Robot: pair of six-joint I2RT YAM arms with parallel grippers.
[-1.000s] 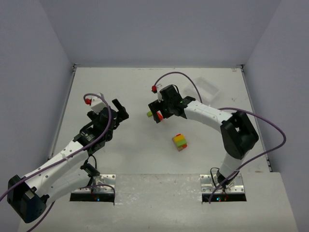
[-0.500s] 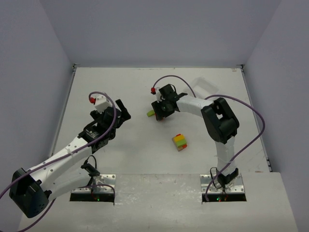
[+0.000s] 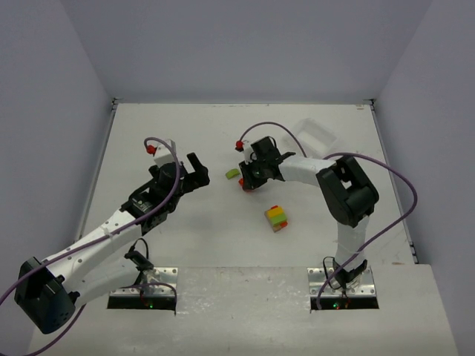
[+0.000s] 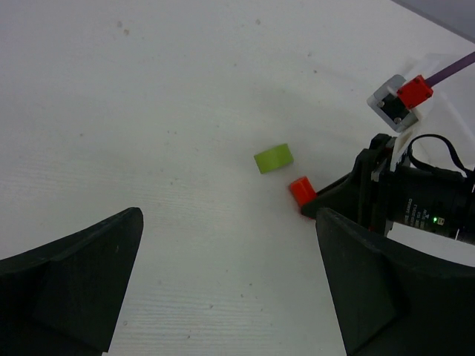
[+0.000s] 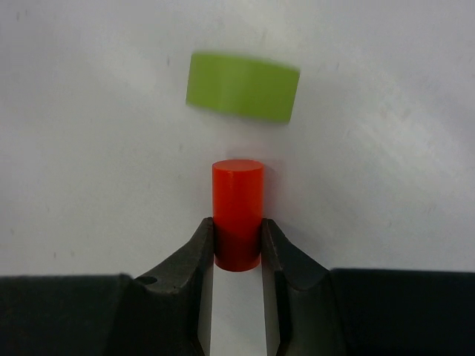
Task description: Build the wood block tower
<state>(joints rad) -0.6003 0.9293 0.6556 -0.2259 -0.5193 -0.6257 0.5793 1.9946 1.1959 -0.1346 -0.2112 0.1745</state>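
Note:
The wood block tower [image 3: 277, 217] is a small stack of green, yellow and orange blocks near the middle of the table. A red cylinder [image 5: 237, 215] lies on the table, and my right gripper [image 5: 237, 231] is shut on its near end, both fingers pressing its sides. In the top view that red cylinder [image 3: 242, 182] shows under the right gripper [image 3: 246, 179]. A loose green block [image 5: 243, 86] lies just beyond it, also seen as the green block [image 3: 232, 174] from above. My left gripper [image 3: 197, 174] hangs open to the left, nothing between its fingers [image 4: 89, 267].
A white tray [image 3: 315, 133] sits at the back right, behind the right arm. The left wrist view shows the green block [image 4: 273, 158], the red cylinder [image 4: 301, 190] and the right gripper's dark body [image 4: 401, 200] ahead of it.
My right gripper has closed its jaws onto the red cylinder. The left gripper has drifted rightward toward the blocks and stayed open.

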